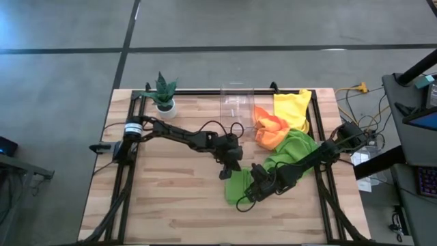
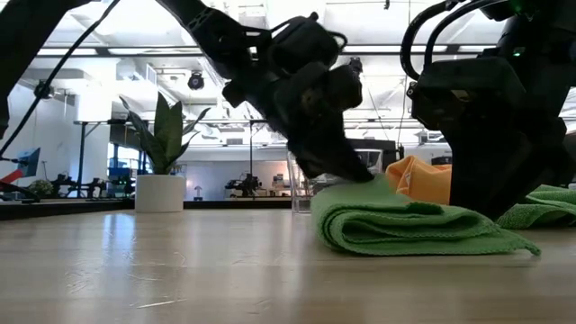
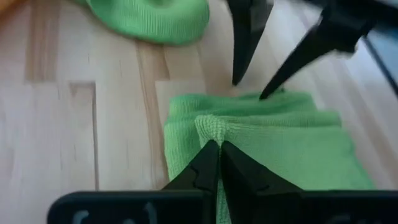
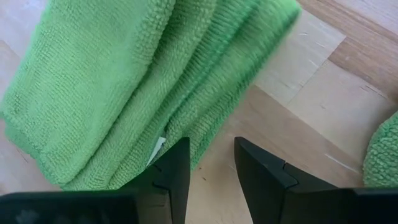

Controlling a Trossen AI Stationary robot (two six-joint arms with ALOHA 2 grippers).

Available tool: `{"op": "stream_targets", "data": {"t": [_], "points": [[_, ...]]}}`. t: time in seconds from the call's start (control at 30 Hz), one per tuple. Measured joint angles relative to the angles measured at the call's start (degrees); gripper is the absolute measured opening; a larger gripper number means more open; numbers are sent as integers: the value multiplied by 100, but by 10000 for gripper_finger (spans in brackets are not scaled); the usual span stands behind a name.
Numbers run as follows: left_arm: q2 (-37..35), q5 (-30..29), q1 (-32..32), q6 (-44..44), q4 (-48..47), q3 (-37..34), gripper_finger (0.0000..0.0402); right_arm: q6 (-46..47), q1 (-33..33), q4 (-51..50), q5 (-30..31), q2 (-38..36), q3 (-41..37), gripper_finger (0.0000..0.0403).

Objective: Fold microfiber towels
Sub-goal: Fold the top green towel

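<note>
Your left end effector (image 3: 219,149) pinches the folded green towel (image 3: 273,140); right end effector (image 4: 211,163) gapes beside it — press flat, release slowly.

Both arms are dark, jointed, with black cables looped alongside. The left arm (image 1: 179,134) carries a white band near its base. Each gripper has two black tapered fingers (image 4: 264,180).

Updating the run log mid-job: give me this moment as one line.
left gripper: shut on folded green towel | right gripper: open, beside towel edge | unfolded: green towel, orange towel, yellow towel
</note>
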Motion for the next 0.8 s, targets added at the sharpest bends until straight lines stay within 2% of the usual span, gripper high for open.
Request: {"op": "stream_targets", "data": {"t": [0.23, 0.43, 0.8], "points": [[-17, -31, -28, -423, 438, 121, 0, 0, 0, 2, 0, 0, 0, 121], [35, -136, -84, -669, 400, 69, 0, 0, 0, 7, 2, 0, 0, 121], [37, -791, -255, -986, 774, 9, 0, -7, 0, 11, 20, 0, 0, 121]]}}
